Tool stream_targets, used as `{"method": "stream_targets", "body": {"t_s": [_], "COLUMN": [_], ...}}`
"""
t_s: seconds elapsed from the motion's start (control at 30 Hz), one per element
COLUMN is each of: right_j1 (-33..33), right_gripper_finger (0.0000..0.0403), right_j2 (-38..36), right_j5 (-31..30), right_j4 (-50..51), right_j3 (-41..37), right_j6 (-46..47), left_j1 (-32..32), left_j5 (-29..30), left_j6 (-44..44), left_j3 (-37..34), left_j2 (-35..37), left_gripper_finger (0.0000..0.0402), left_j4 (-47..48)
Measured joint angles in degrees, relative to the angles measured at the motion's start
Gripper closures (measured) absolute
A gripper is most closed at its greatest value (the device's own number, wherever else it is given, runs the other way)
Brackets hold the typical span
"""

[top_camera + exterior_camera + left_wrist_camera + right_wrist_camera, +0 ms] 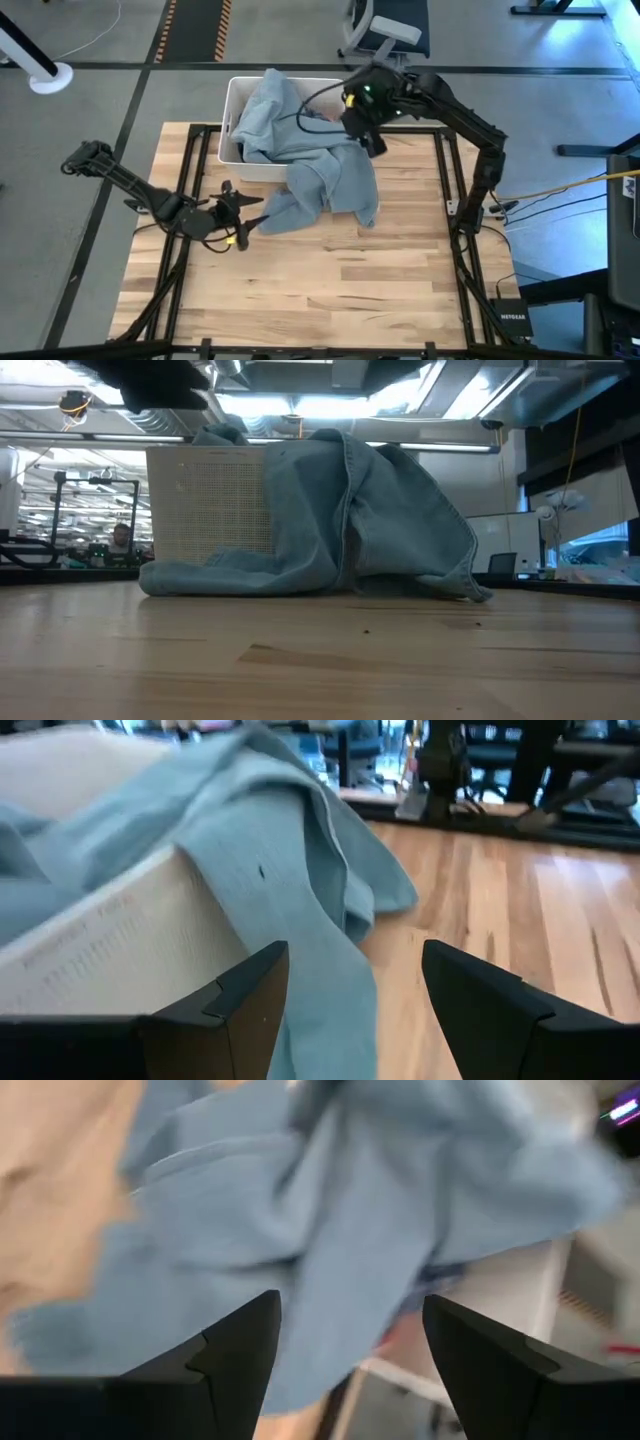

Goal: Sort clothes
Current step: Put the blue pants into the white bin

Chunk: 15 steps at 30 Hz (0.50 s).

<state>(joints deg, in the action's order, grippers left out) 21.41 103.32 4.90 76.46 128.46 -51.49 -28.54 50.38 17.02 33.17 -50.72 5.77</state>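
Observation:
A light blue denim piece (320, 170) is draped over the near-right rim of the white bin (232, 110). It spills onto the wooden table, and its lower end lies flat on the wood (230, 575). My left gripper (250, 212) is open, well above the table at the denim's near-left end; the cloth (270, 850) runs below its fingers, beside the bin wall (90, 950). My right gripper (372, 140) is open above the denim (330, 1230) at the bin's right end. The other clothes are hidden. My left gripper comes in level from the table's left with its open fingers above the denim's lower strip (335, 1010). They do not touch the cloth.
The bin (205, 500) stands at the table's far left-centre. Black frame rails (455, 220) run along the table's left and right sides. Bare wood (340, 290) fills the near half of the table.

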Motion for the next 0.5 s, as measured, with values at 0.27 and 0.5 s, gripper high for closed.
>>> {"method": "stream_targets", "body": {"t_s": [0.27, 0.5], "right_j1": [-5.01, -8.83], "right_gripper_finger": [0.0139, 0.0139], "right_j2": [-1.60, -15.93], "right_j5": [-9.97, -14.37], "right_j4": [6.63, 0.53], "right_j3": [-6.02, -32.16], "right_j6": [5.28, 11.89], "left_j1": [6.36, 8.46], "left_j5": [-2.97, -4.81], "left_j6": [-5.36, -2.73], "left_j3": [0.04, 0.04], "left_j2": [0.04, -0.19], "left_gripper_finger": [0.0176, 0.0176], "left_j4": [-5.61, -2.26]}}
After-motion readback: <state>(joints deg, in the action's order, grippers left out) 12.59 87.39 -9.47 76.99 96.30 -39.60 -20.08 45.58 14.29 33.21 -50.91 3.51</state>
